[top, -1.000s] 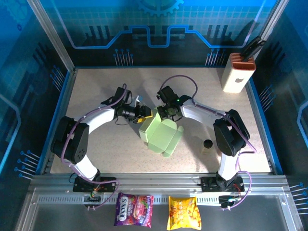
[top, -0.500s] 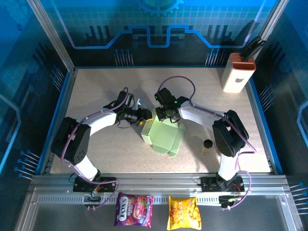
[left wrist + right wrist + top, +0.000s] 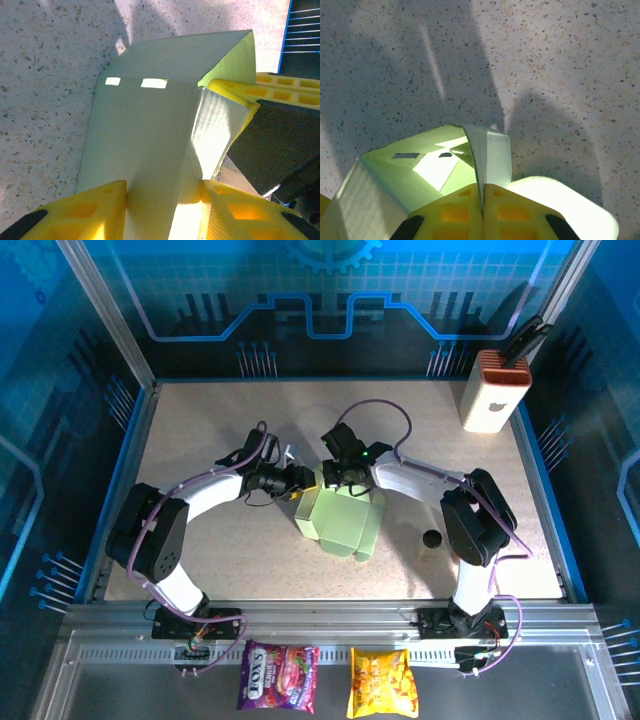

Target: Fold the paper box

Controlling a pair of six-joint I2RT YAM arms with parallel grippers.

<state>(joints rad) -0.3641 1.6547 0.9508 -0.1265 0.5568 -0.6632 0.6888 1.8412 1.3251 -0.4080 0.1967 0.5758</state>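
- The paper box (image 3: 340, 522) sits near the middle of the counter (image 3: 200, 430). It is pale green card, partly folded up, with raised walls and loose flaps.
- The two arms meet at the box's 11-to-12 o'clock edge. The left gripper (image 3: 308, 480) reaches in from 9 o'clock and the right gripper (image 3: 333, 477) from 2 o'clock, just beside each other.
- In the left wrist view, the left gripper (image 3: 164, 190) straddles a card panel of the box (image 3: 145, 140). The panel runs away from the jaws toward 12 o'clock, with two small slots near its far fold. The card fills the gap between the yellow fingers (image 3: 95, 210). I cannot tell whether the jaws press on it or only stand around it.
- A yellow finger of the right gripper shows in the same view at 2 o'clock, touching the box's upright flap.
- In the right wrist view, the right gripper (image 3: 483, 192) has its jaws closed together on a thin upright wall of the box (image 3: 492, 150). The card edge runs straight into the seam between the two fingers (image 3: 455, 212). The open inside of the box lies at their 10 o'clock.
- A white block (image 3: 495, 390) with an orange ribbed top stands at the counter's 1 o'clock corner, well apart from the box.
- A small dark round thing (image 3: 432, 538) lies on the counter at the box's 3 o'clock, apart from it.
- Two snack packets (image 3: 278, 677) lie at 6 o'clock, in front of the arm bases and off the counter.
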